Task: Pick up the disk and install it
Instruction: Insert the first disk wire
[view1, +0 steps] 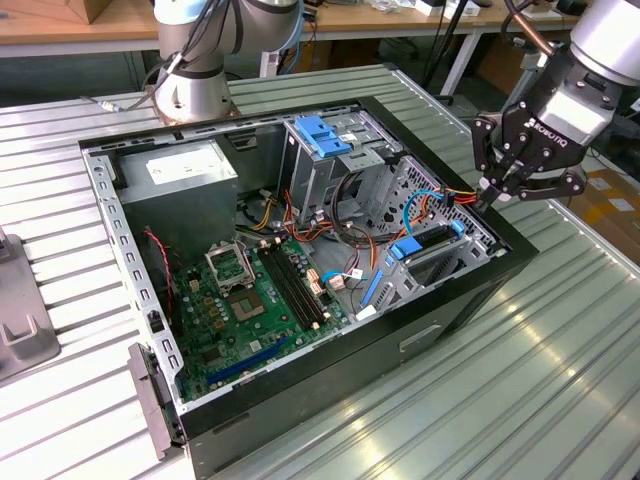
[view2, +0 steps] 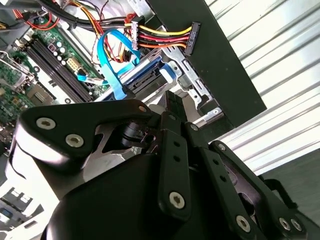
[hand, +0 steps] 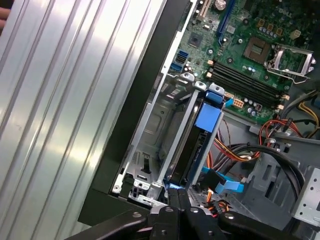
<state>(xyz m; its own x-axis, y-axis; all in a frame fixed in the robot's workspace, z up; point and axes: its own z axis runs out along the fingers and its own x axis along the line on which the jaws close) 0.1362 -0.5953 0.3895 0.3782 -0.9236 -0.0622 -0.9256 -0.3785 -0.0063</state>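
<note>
The disk (view1: 432, 243), dark with bright blue side rails and a blue end tab, sits on edge in the drive bay at the exterior view's right end of the open computer case (view1: 440, 310). In the first wrist view the disk (hand: 194, 150) stands between silver bay walls. My gripper (view1: 490, 190) hovers just above the case's right rim, over the far end of the disk. Its black fingers are shut with nothing between them. In both wrist views the gripper (view2: 172, 102) (hand: 177, 196) sits just above the blue rail end (view2: 165, 72).
The green motherboard (view1: 250, 300) covers part of the case floor. A light-blue bracket on a grey cage (view1: 325, 140) stands at the back, with the power supply (view1: 185, 170) to its left. Coloured power cables (view2: 160, 37) and a blue data cable (view2: 107, 65) lie beside the bay. The arm's base (view1: 195, 90) stands behind the case on the ribbed metal table (view1: 520, 400).
</note>
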